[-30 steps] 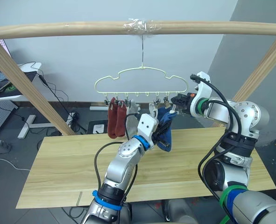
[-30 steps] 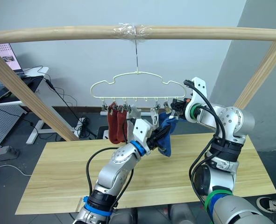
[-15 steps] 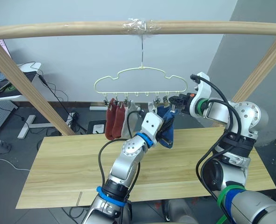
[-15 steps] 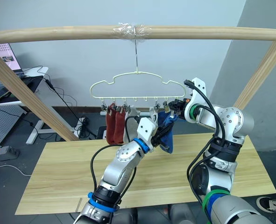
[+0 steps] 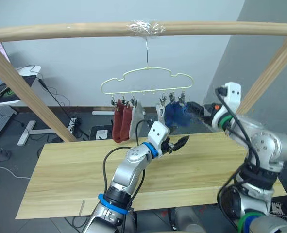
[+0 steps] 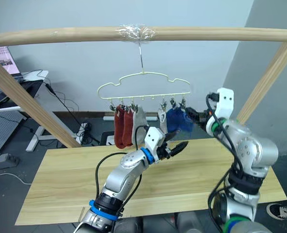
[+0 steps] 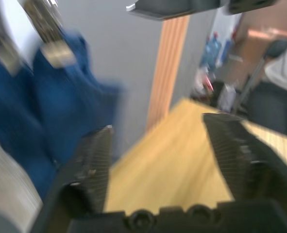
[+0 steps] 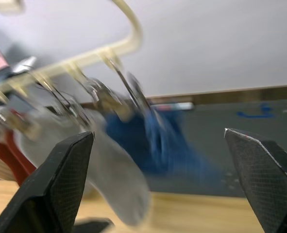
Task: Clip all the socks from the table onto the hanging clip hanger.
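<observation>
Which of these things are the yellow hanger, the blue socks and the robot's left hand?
clip hanger [image 5: 145, 73]: left eye view, top wire under the hook.
blue socks [image 5: 176, 115]: left eye view, middle of the knit.
left hand [image 6: 178, 147]: right eye view, between its open fingers.

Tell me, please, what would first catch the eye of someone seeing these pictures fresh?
The clip hanger hanging from the wooden pole, with red, grey and blue socks clipped along it above the table. Below the socks, the left gripper is open over the table; the right gripper, also open, is beside the blue ones.
</observation>
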Robot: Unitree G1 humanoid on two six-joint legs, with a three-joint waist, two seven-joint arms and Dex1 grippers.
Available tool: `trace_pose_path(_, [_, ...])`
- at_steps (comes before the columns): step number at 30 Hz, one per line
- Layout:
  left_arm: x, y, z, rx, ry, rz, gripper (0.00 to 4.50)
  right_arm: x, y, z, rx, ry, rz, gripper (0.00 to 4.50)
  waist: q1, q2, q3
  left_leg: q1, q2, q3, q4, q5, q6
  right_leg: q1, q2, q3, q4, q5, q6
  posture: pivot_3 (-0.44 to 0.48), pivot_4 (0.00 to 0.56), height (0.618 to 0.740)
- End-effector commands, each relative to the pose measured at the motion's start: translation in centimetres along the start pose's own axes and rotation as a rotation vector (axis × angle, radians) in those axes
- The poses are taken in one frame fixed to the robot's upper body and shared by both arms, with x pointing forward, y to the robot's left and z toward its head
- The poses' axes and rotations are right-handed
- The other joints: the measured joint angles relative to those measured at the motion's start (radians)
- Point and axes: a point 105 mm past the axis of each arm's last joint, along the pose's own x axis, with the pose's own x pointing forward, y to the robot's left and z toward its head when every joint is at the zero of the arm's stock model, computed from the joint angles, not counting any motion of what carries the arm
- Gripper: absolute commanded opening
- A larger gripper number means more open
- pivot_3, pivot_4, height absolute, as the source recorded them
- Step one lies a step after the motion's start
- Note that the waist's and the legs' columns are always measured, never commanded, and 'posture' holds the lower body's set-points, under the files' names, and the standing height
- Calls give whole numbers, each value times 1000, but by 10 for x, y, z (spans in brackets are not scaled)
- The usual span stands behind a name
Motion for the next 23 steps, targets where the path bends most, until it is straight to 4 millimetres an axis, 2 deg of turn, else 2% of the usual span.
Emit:
trace_pose_path(1, [-23,17,-6,15,17,53,4478,-7,6,-9,-132,-74,9,4500,-9,0,0,1,0,0,0,0,0,0,0,0,0,0,0,-135,97,740])
trace_pose_path(4, [-51,36,-16,39,56,136,4478,-11,-4,-42,-242,-26,-19,4500,-14,0,0,2,1,0,0,0,0,1,0,0,1,0,0,-123,95,740])
trace_pose_path(7, [-96,72,-39,108,179,336,4478,-17,-24,-77,-306,25,-83,4500,-14,0,0,2,0,1,0,0,0,1,0,1,1,0,0,-98,94,740])
trace_pose_path(9, [-132,94,-49,80,231,452,4478,-22,-34,-96,-362,47,-109,4500,-13,0,0,4,0,1,0,0,0,2,0,1,1,0,0,-78,88,740])
trace_pose_path(12, [-180,117,-55,69,277,625,4478,-32,-47,-119,-350,77,-151,4500,-6,-1,-1,4,1,1,0,0,0,2,0,1,1,0,-1,-52,84,740])
trace_pose_path(15, [-222,128,-65,74,327,748,4478,-39,-57,-134,-306,91,-182,4500,6,-2,-3,4,1,1,0,0,0,2,0,1,1,0,-1,-25,72,740])
trace_pose_path(18, [-247,130,-73,62,334,826,4478,-41,-66,-142,-292,99,-206,4500,21,-4,-10,4,0,2,0,0,0,2,-1,1,1,-1,-1,-16,63,740])
trace_pose_path(23, [-257,126,-84,15,327,881,4478,-40,-81,-147,-323,105,-219,4500,42,-12,-26,8,0,3,0,0,-1,5,-2,1,0,-1,-3,8,30,740])
